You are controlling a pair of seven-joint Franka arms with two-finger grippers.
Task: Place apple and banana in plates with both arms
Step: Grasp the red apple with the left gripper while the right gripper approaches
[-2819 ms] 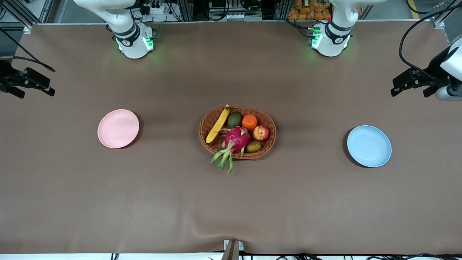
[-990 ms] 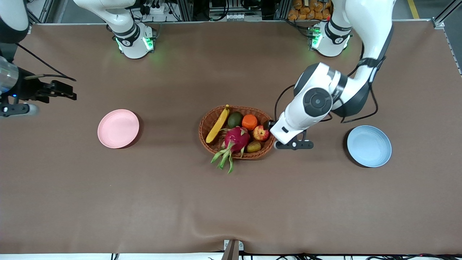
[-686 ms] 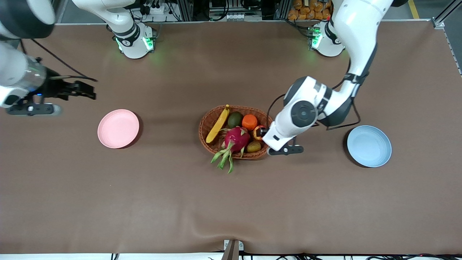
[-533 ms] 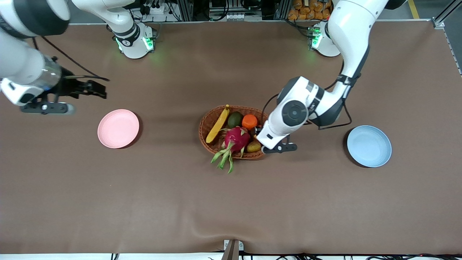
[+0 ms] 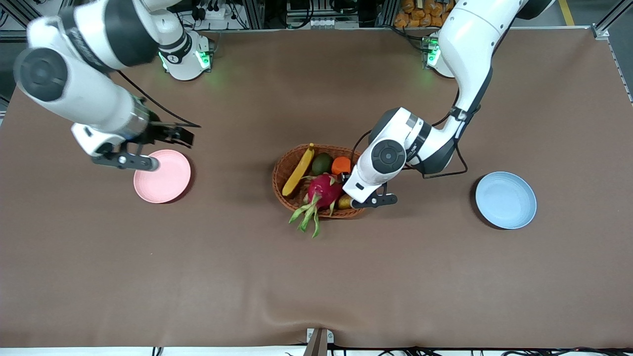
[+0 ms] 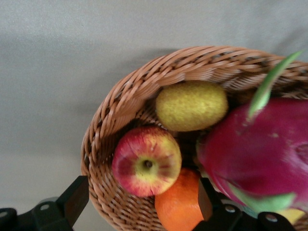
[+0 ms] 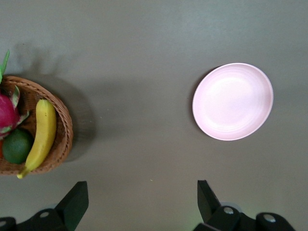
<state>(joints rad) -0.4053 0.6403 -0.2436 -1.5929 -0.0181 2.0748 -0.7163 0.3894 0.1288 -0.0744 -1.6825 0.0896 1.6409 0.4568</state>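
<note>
Right now, operator, you have this before you:
Left gripper (image 6: 139,204): you see it over the basket's end toward the left arm, above the apple, fingers spread wide apart and holding nothing.
Right gripper (image 5: 184,136): you see it in the air over the table just beside the pink plate, fingers (image 7: 72,202) wide apart and empty.
Apple (image 6: 147,161): it lies in the wicker basket (image 5: 284,170), touching the orange fruit (image 6: 180,207) and beside the yellow-green fruit (image 6: 191,105); your front view has the left arm covering it.
Banana (image 5: 298,170): it lies in the basket along the rim toward the right arm, next to the green fruit (image 5: 322,162).
Dragon fruit (image 5: 324,190): mid-basket, its leaves hanging over the rim nearest the front camera.
Pink plate (image 5: 165,180): bare, toward the right arm's end.
Blue plate (image 5: 506,200): bare, toward the left arm's end.
</note>
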